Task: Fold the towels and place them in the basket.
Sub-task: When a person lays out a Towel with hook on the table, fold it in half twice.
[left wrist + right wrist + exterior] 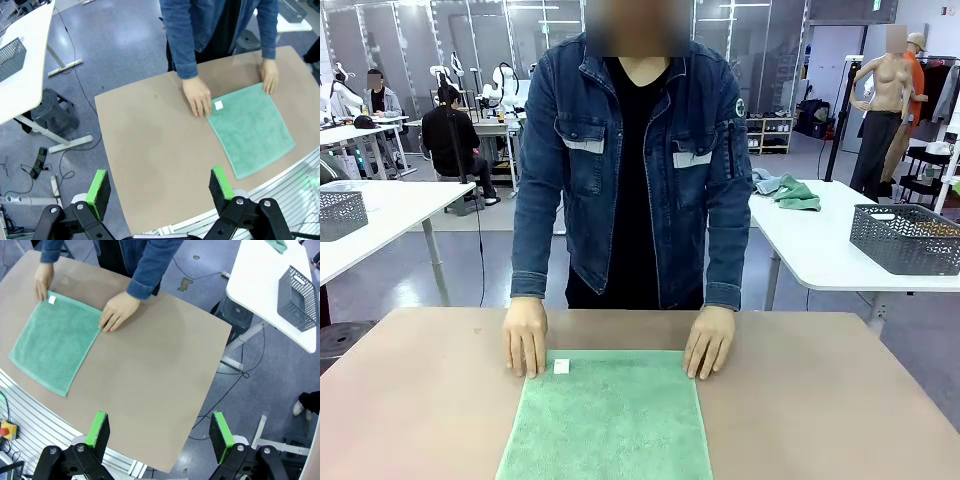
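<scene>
holds left gripper (159, 174) raised high and aimed steeply downward, jaws fully apart, green pads (99, 187) facing each other with nothing between them. holds right gripper (159, 415) raised likewise, aimed downward, jaws fully apart, nothing gripped. makes no contact with either gripper. on the far side, lays person's hand on the robot's left (525, 336) and person's hand on the robot's right (709, 341) flat, palms down, fingers together and pointing toward the robot, hands well apart, forearms hanging near vertical, wrists slightly bent.
</scene>
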### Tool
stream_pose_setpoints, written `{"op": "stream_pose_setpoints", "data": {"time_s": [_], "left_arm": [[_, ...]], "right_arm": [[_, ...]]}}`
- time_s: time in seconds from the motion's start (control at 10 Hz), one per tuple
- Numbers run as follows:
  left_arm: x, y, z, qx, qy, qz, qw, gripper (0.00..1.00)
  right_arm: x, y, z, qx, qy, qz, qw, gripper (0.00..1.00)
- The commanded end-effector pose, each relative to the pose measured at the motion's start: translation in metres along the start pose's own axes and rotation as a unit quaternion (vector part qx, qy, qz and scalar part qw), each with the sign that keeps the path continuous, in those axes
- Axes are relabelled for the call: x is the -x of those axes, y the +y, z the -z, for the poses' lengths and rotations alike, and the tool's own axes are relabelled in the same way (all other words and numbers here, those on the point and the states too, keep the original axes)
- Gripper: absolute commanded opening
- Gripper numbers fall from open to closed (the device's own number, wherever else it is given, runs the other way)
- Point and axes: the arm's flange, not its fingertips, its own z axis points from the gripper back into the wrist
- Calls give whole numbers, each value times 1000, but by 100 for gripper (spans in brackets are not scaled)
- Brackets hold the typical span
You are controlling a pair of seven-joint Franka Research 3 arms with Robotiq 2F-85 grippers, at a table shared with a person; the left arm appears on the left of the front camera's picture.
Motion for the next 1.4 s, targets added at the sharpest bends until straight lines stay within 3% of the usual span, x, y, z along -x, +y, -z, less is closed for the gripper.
{"op": "stream_pose_setpoints", "data": {"time_s": [0.0, 1.3], "left_arm": [[0, 0, 0, 0, 0, 1, 1000, 100], [0, 0, 0, 0, 0, 1, 1000, 100]], "right_arm": [[0, -1, 1, 0, 1, 0, 1000, 100], [0, -1, 1, 0, 1, 0, 1000, 100]]}}
